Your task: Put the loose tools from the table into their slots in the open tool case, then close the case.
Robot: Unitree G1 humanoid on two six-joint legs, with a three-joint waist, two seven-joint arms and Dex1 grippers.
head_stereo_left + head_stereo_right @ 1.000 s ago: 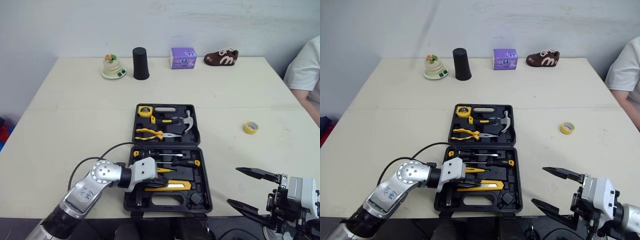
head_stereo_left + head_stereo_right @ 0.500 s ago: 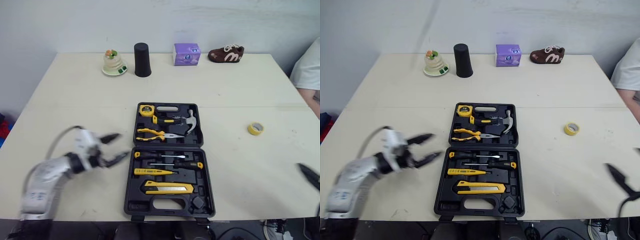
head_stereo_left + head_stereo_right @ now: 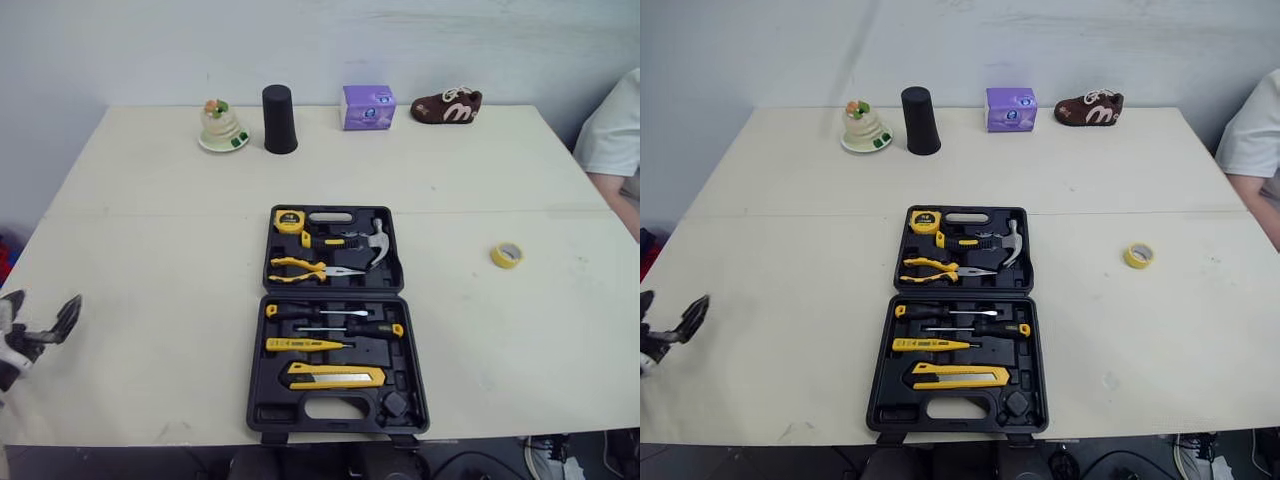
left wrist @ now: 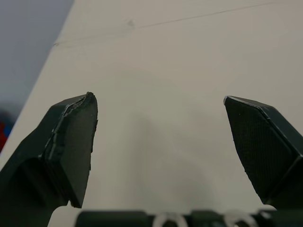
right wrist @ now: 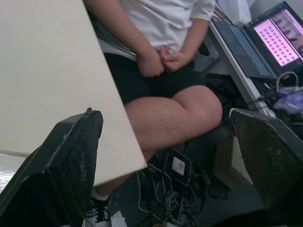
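The black tool case (image 3: 335, 413) lies open in the middle of the table. Its far half holds a tape measure (image 3: 290, 220), a hammer (image 3: 368, 238) and pliers (image 3: 305, 268). Its near half holds screwdrivers (image 3: 330, 320), a yellow tester (image 3: 300, 345) and a yellow utility knife (image 3: 335, 376). A yellow tape roll (image 3: 507, 255) lies loose on the table to the right of the case. My left gripper (image 3: 42, 312) is open and empty at the table's left edge, far from the case; in the left wrist view the left gripper (image 4: 158, 97) has bare tabletop between its fingers. My right gripper (image 5: 164, 113) is open and empty past the table's edge.
Along the far edge stand a small toy cake on a dish (image 3: 221, 127), a black cup (image 3: 280, 119), a purple box (image 3: 368, 106) and a brown shoe figure (image 3: 446, 106). A person (image 3: 612, 140) sits at the right side; the person's legs (image 5: 170, 109) are beyond my right gripper.
My left gripper let go inside the case's near half, opened, and swung away to the table's left edge. My right gripper dropped out of the eye views.
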